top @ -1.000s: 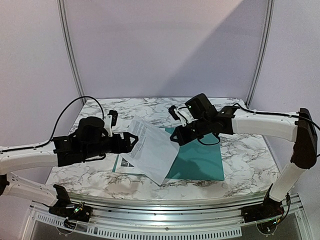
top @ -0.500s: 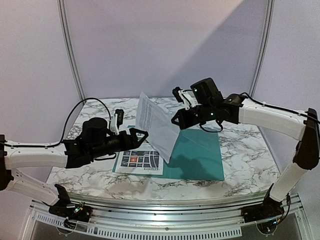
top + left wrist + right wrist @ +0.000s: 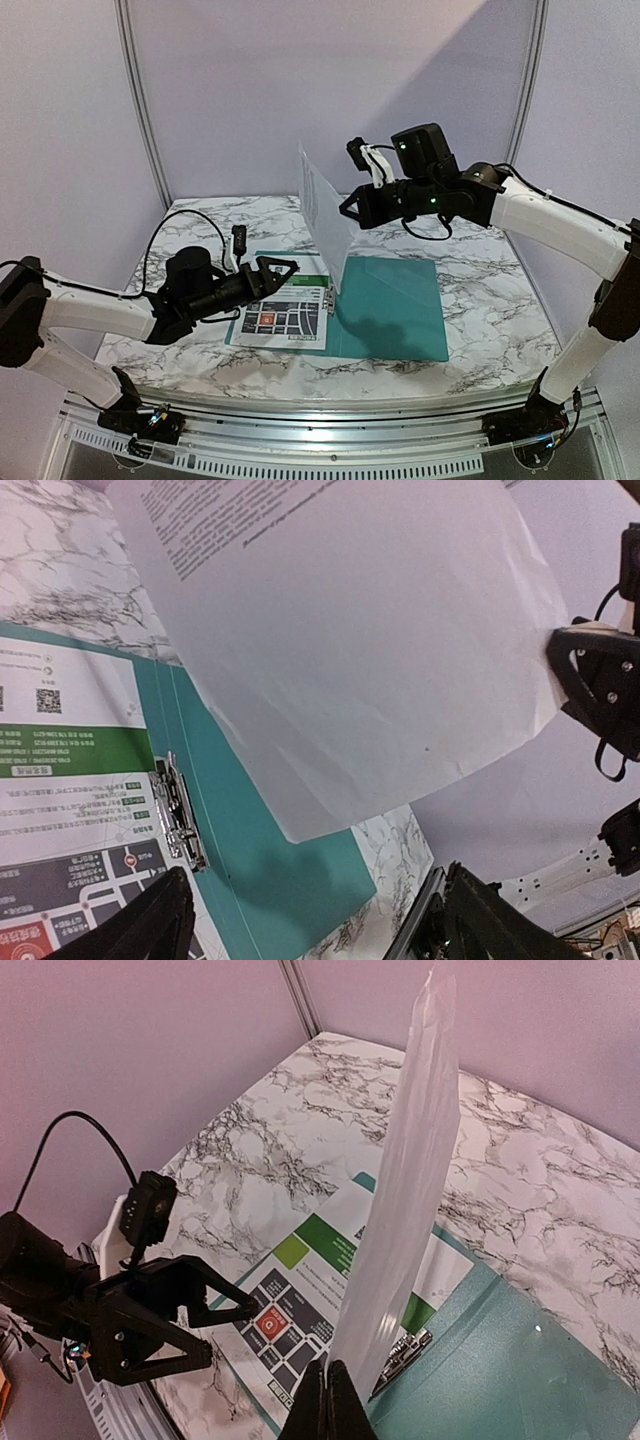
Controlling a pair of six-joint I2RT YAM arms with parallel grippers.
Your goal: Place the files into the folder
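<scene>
My right gripper (image 3: 347, 209) is shut on the right edge of the white text sheet (image 3: 324, 225) and holds it upright in the air above the open teal folder (image 3: 395, 312). In the right wrist view the sheet (image 3: 405, 1200) stands edge-on from the shut fingertips (image 3: 328, 1402). The green-header map sheet (image 3: 285, 310) lies flat on the folder's left half, beside the metal clip (image 3: 328, 297). My left gripper (image 3: 291, 270) is open and empty, low over the map sheet. In the left wrist view the white sheet (image 3: 350, 650) hangs above the folder (image 3: 290, 880), clip (image 3: 180, 815) and map sheet (image 3: 70, 810).
The marble table (image 3: 200, 350) ends at a metal rail along the near edge. Purple walls with corner poles close in the back. A black cable (image 3: 170, 225) loops over the left arm.
My right gripper has lifted the white sheet up, from lying slanted over the folder to standing upright. The map sheet is uncovered. My left gripper has stayed open and moved slightly right.
</scene>
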